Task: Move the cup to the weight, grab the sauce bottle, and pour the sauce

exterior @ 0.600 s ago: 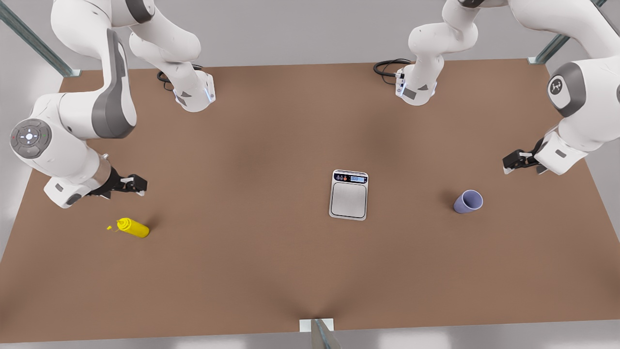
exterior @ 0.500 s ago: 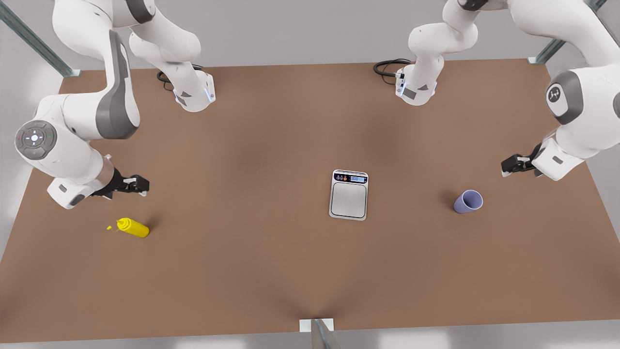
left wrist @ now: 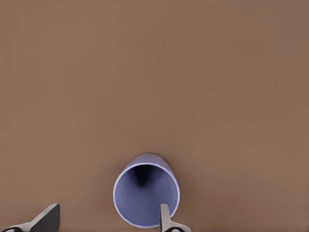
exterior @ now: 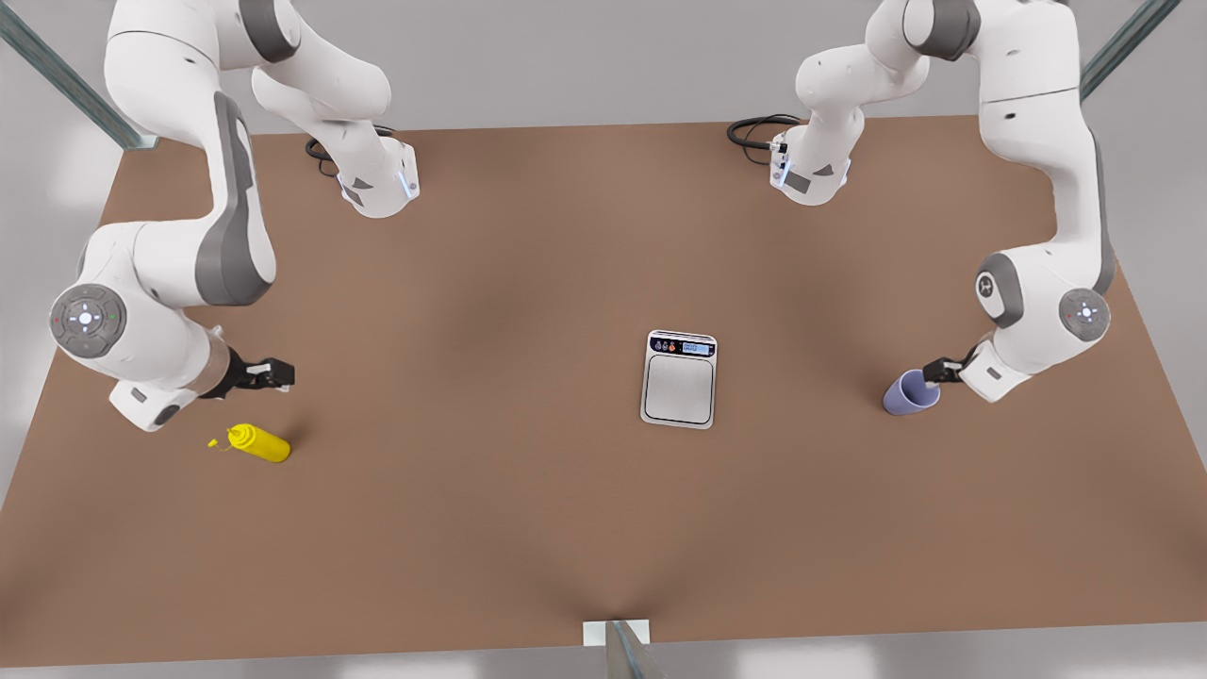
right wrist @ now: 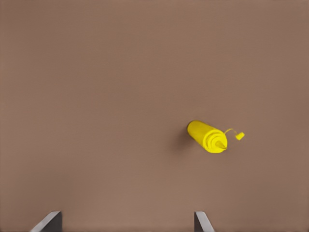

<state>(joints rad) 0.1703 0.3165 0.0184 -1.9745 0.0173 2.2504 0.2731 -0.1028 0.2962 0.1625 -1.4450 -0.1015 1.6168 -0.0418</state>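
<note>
Front view shows the brown table (exterior: 528, 528), the largest thing here, with the two arms reaching in from its far edge. The weight (exterior: 679, 389) sits flat near the middle, its plate bare.

The cup (exterior: 911, 392) stands upright toward the front view's right, well apart from the weight. It looks light and rigid with a smooth tapered wall, so it would likely slip or tip if pinched near the base; taking it across the rim, one finger inside and one outside, seems the sounder hold. The left gripper (exterior: 935, 371) is right at its rim, and in the left wrist view the fingers stand apart, one fingertip (left wrist: 164, 215) over the cup's (left wrist: 146, 189) mouth and the other clear outside the wall, nothing clamped yet.

The sauce bottle (exterior: 258, 442), smallest of the lot, is toward the front view's left, probably soft-sided and light; its mid-body seems the best place to grip. The right gripper (exterior: 273, 374) waits near it with fingers apart, the bottle (right wrist: 207, 136) ahead of them and untouched.
</note>
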